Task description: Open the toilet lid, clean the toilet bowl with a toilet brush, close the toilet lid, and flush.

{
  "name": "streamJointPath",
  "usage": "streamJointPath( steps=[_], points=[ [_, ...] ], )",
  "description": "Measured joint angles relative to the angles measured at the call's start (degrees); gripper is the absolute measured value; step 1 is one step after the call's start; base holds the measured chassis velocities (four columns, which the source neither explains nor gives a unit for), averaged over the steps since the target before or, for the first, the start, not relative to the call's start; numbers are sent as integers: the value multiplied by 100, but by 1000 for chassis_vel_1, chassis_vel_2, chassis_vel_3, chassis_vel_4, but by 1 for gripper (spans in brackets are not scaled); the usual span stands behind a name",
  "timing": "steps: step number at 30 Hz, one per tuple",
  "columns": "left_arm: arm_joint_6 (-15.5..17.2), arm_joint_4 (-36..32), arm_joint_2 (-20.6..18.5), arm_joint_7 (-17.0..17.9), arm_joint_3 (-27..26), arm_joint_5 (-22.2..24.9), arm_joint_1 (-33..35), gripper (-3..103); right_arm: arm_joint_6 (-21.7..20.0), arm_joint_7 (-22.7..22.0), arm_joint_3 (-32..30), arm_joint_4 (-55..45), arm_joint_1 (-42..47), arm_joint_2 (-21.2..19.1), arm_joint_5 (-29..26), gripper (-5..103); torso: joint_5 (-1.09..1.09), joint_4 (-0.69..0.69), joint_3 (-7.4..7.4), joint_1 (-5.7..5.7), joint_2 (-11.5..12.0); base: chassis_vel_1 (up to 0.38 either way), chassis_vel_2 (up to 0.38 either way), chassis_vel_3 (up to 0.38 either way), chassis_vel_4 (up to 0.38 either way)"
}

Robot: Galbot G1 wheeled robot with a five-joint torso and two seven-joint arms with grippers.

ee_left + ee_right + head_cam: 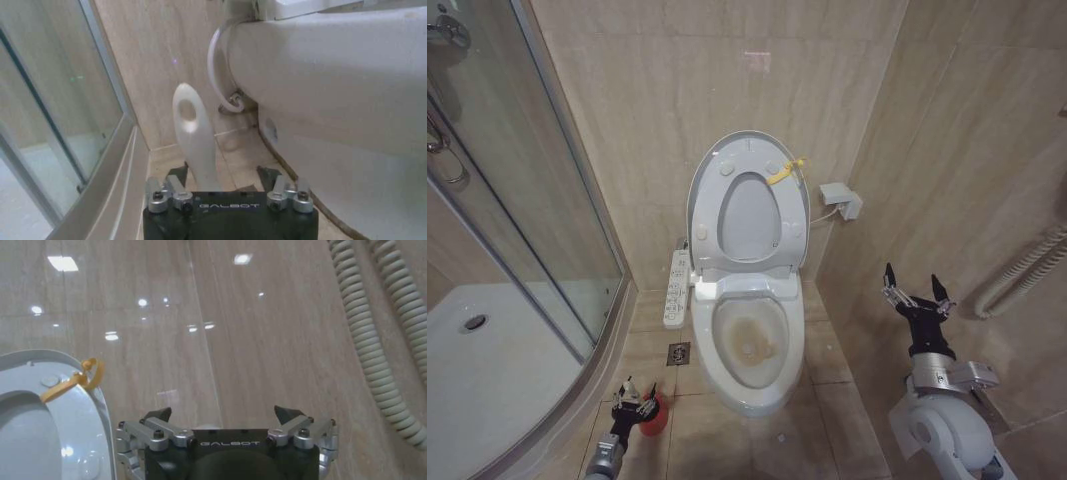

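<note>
Nearest the head camera, at the bottom right, the right arm's white joint rises to the right gripper [916,290], which points up beside the tiled side wall [967,150] with its two dark fingers spread wide and nothing between them. In its own wrist view the right gripper [223,412] shows the same open spread, facing bare glossy tile, with a ribbed grey hose [373,340] hanging down the wall next to it.

At the bottom left the left gripper [636,393] is low over the floor, right at the small red holder [655,415]. From the left wrist camera, the pale handle of the toilet brush [193,140] stands upright between the fingers of the left gripper [225,172]. The fingers look spread to either side of it, though whether they press the handle I cannot tell. The brush head is hidden below.

The toilet bowl [749,395] sits in the middle of the floor, white outside and stained brownish inside. The toilet lid [702,185] is raised and leans back against the rear wall, with the seat ring [785,225] up in front of it and a yellow tag [786,171] at its upper right edge. A white button panel [677,288] lies along the bowl's left side.

A curved glass shower enclosure [517,200] takes up the left of the room, with a white tray [487,370] and drain. A small floor drain [679,353] is set in the beige tiles between bowl and shower.
</note>
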State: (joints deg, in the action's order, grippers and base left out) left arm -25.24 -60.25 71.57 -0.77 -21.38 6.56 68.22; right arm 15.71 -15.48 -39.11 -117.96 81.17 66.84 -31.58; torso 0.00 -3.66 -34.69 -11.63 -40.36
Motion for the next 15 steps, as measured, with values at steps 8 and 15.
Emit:
streamJointPath(
  steps=[8, 15],
  points=[
    [14, -259, -1, -1, -95, -9, 240, 47, 1, 4, 28, 8, 5, -6, 33, 100, 0, 0, 0, 0, 0, 0, 0, 0, 0],
    [22, -616, -9, 21, -312, -111, 574, 20, 38, 12, 141, 5, 48, 10, 106, 100, -1, -1, 1, 0, 0, 0, 0, 0, 0]
  ],
)
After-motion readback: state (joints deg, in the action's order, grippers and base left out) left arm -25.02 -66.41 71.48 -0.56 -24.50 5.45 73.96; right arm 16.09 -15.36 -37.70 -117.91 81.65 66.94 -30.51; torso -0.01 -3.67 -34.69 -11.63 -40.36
